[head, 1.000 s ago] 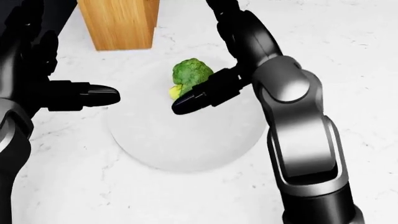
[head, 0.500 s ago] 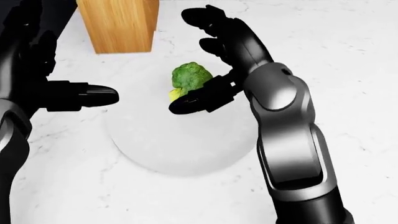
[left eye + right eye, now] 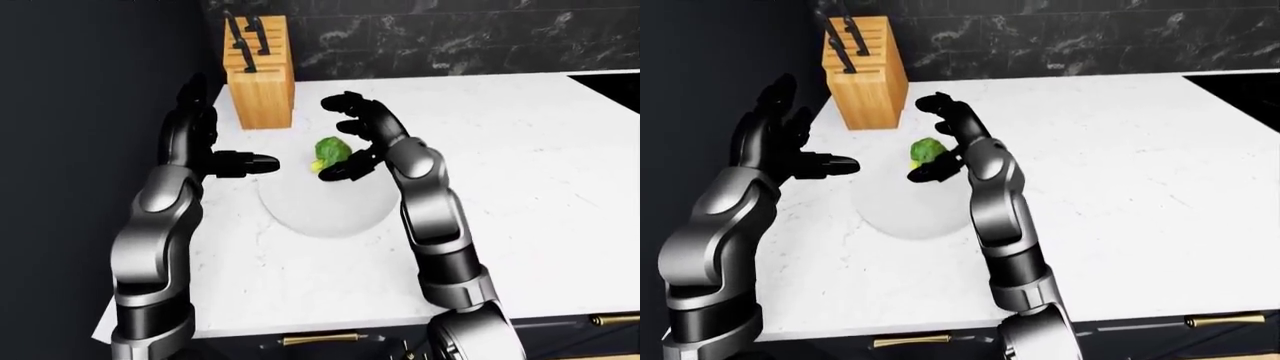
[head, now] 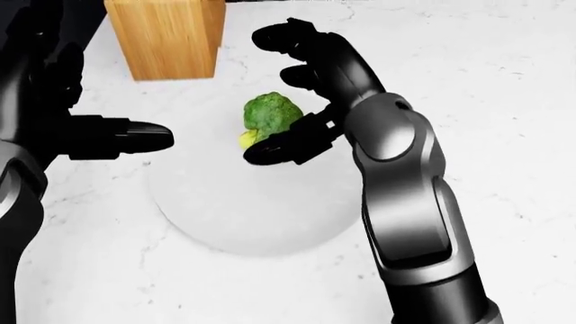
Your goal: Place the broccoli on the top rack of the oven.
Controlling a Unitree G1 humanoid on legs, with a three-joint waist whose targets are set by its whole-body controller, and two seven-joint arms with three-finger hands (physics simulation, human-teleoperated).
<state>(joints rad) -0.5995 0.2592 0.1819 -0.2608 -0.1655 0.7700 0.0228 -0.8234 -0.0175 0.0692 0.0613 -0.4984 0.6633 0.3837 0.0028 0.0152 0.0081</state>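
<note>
Early stage: broccoli (image 4: 270,113) lies on the plate (image 4: 252,216) on the surface, ungrasped; right hand (image 4: 302,101) cups it with spread fingers, left hand (image 4: 81,128) released; oven not visible

the renders are bright and even, with soft diffuse light that seems to fall from above. the white marble counter (image 3: 520,165) reads almost blown out, so the pale plate (image 4: 252,216) barely separates from it; only a faint grey rim shadow marks its edge. shadows are weak: a soft smudge under the broccoli (image 4: 268,115) and beside the knife block (image 3: 262,90) near the counter's far left corner. the metal forearms carry smooth white highlights, while the black hands go nearly flat, detail lost. beyond the counter's left edge all is dark. everything is sharp, with no motion blur, focus falloff or bending at the borders.
</note>
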